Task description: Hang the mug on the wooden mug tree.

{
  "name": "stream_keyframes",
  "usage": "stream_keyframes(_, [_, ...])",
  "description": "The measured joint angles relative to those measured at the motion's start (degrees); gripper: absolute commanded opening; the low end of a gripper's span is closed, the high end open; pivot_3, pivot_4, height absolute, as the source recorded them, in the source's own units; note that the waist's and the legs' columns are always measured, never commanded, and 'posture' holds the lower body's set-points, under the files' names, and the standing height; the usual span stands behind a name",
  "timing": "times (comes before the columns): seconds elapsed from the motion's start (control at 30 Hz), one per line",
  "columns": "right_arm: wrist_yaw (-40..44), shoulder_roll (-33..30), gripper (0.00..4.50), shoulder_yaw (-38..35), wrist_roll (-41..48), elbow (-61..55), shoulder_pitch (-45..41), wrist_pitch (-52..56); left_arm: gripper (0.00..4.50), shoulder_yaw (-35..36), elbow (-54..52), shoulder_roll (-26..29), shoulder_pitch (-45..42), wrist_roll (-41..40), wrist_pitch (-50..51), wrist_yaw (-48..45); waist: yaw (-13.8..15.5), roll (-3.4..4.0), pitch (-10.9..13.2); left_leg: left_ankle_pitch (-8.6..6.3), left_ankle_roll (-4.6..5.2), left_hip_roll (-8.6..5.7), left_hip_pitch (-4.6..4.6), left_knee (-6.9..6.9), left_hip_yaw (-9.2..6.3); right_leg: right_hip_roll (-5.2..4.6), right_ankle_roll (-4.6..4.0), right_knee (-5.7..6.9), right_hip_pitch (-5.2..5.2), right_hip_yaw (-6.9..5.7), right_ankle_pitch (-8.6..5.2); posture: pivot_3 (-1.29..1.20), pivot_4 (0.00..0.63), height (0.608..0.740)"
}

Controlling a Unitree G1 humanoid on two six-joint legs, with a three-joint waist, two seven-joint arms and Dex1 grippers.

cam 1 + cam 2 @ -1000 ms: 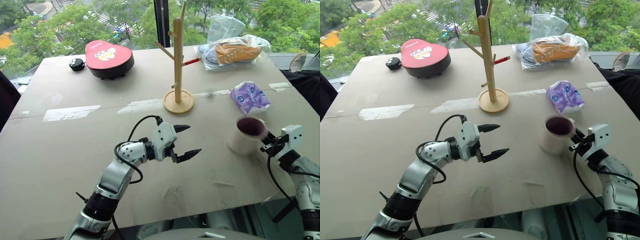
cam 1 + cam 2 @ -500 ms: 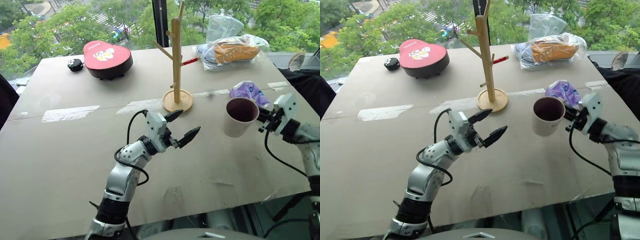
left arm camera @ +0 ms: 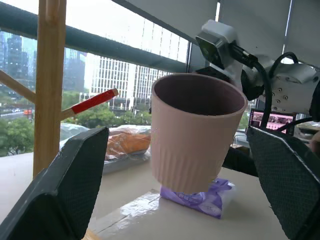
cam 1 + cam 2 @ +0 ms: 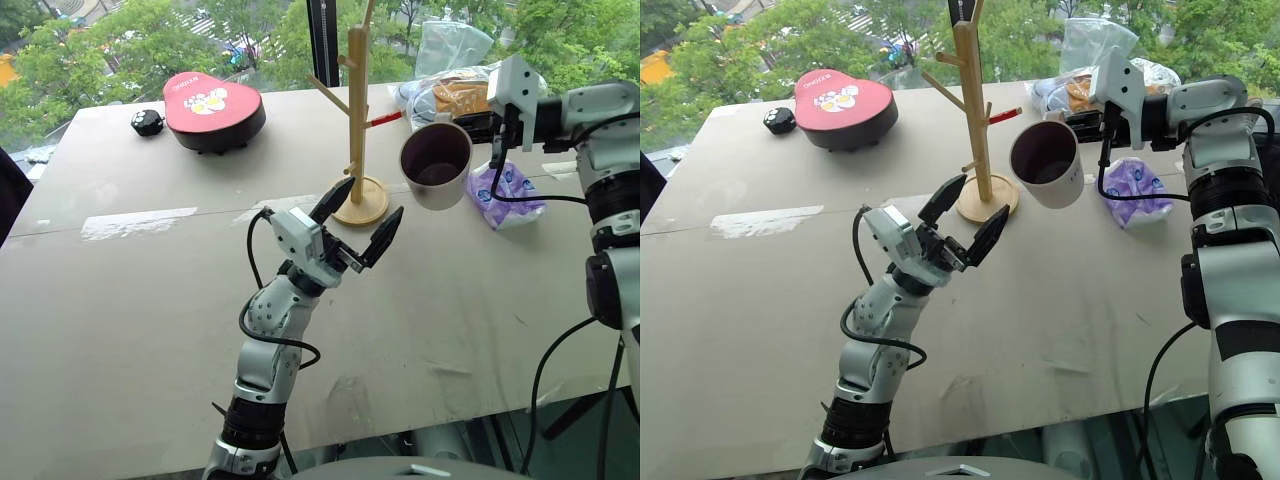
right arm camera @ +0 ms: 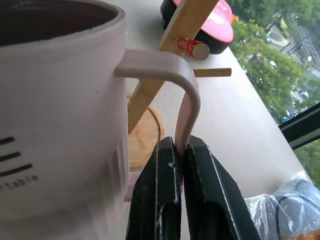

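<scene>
Our right tool point(image 5: 174, 150) pinches the mug point(image 4: 436, 165) by its handle, just right of the wooden mug tree point(image 4: 356, 110); left tool point(image 4: 362, 220) gapes wide, empty

mug point(image 4: 435, 165): you see smooth, matt cream ceramic, ribbed low on the wall
wooden mug tree point(image 4: 356, 120): your light bare wood, smooth
table point(image 4: 140, 300): matt beige top
tin point(image 4: 214, 110): glossy red lid
bags point(image 4: 455, 95): clear crinkled plastic

right hand point(image 4: 1102, 128): holds mug point(image 4: 1045, 165) aloft | beside mug tree point(image 4: 975, 110) | left hand point(image 4: 965, 213): spread
</scene>
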Motion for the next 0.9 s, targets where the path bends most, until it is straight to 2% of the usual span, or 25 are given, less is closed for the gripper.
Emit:
stream_keyframes(0.33, [-3.2, 5.2, 0.02, 0.1, -6.2, 11.1, -9.5, -4.8, 4.50, -0.4, 0.1, 0.9, 2.4, 3.6, -3.0, 3.1, -0.5, 0.03, 0.0, 0.00, 0.00, -0.01, -0.01, -0.02, -0.07, 0.03, -0.07, 0.11, -0.01, -0.04, 0.09, 0.00, 0.150, 0.740])
stream_keyframes(0.73, [-11.5, 7.8, 0.02, -2.2, -8.4, 14.0, -11.8, -1.4, 4.50, -0.5, 0.1, 1.6, 2.4, 3.7, -3.9, 3.4, -1.2, 0.03, 0.0, 0.00, 0.00, -0.03, -0.01, -0.01, 0.04, 0.02, -0.08, 0.34, -0.16, 0.05, 0.09, 0.00, 0.150, 0.740])
stream_keyframes(0.9, [-12.4, 9.4, 0.02, -2.4, -9.0, 14.1, -12.6, -1.1, 4.50, -0.5, 0.1, 1.8, 2.4, 3.7, -3.9, 3.6, -1.1, 0.02, 0.0, 0.00, 0.00, -0.05, 0.00, 0.07, 0.05, 0.01, -0.08, 0.48, -0.17, 0.07, 0.09, 0.00, 0.150, 0.740])
